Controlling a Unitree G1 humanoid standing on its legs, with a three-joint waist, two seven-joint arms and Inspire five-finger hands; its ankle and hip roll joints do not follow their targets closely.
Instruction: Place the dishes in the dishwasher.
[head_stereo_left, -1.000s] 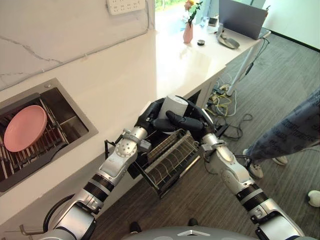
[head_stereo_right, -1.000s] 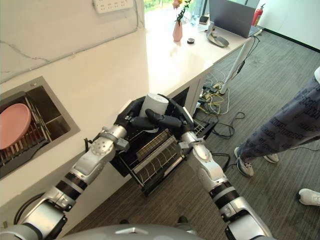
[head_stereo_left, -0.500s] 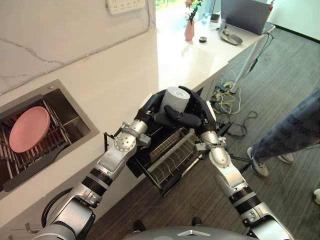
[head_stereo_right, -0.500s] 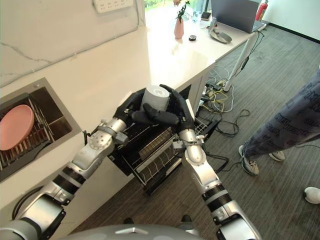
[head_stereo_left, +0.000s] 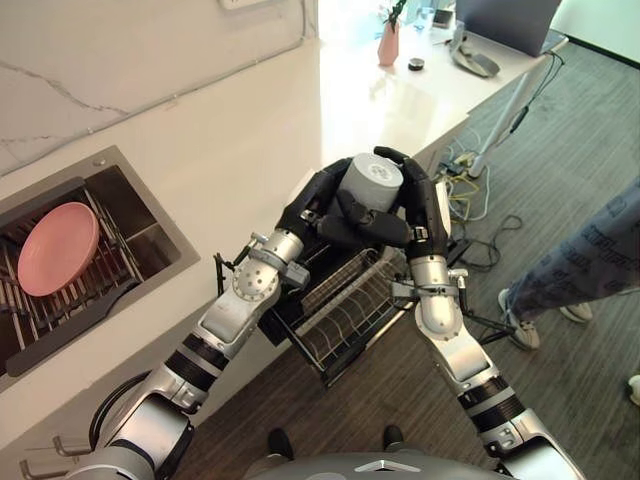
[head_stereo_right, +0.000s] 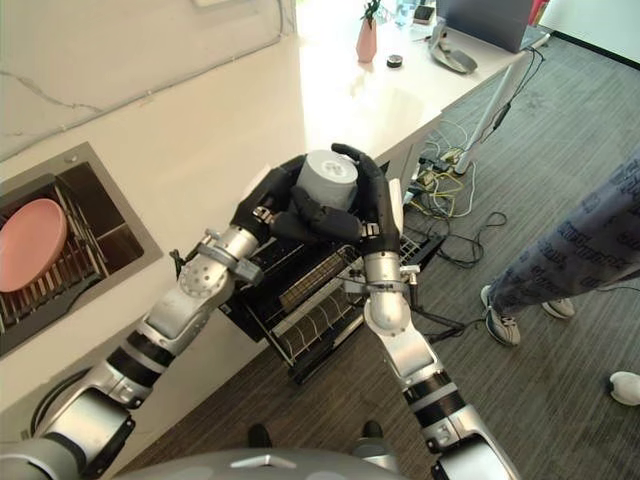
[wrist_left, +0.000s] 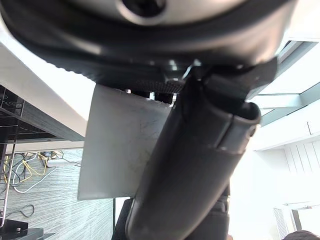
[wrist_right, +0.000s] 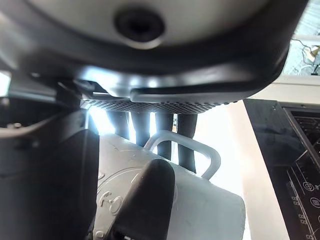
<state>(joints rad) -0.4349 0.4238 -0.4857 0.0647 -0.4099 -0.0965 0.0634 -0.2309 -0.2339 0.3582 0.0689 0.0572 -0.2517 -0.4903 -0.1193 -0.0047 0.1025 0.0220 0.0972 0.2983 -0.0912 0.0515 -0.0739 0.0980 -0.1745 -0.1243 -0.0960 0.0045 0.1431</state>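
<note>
Above the pulled-out black wire dishwasher rack (head_stereo_left: 345, 310), at the front edge of the white stone counter (head_stereo_left: 250, 150), both hands cradled a grey cylindrical mug with a loop handle (head_stereo_left: 370, 185). The left hand (head_stereo_left: 318, 200) wrapped its fingers round the mug's side nearest the counter, and its wrist view showed the thumb laid across the pale wall. The right hand (head_stereo_left: 415, 205) curled over the far side, with its fingers (wrist_right: 165, 125) passing by the handle and its thumb pressed on the mug's side wall. The mug lay tilted, its flat bottom turned up toward the head camera, and it was held clear of the rack, touching neither wires nor counter.

The step in hand looked like the carry, with the mug not yet set down. The next move would call for lowering it between the rack's tines, probably mouth down, and one hand would likely have to let go first so the other could steer it in. A round pink plate (head_stereo_left: 55, 250) stood propped in the steel sink's (head_stereo_left: 150, 225) drying grid, waiting. A person's leg in patterned trousers (head_stereo_left: 590, 270) stood on the floor nearby.
</note>
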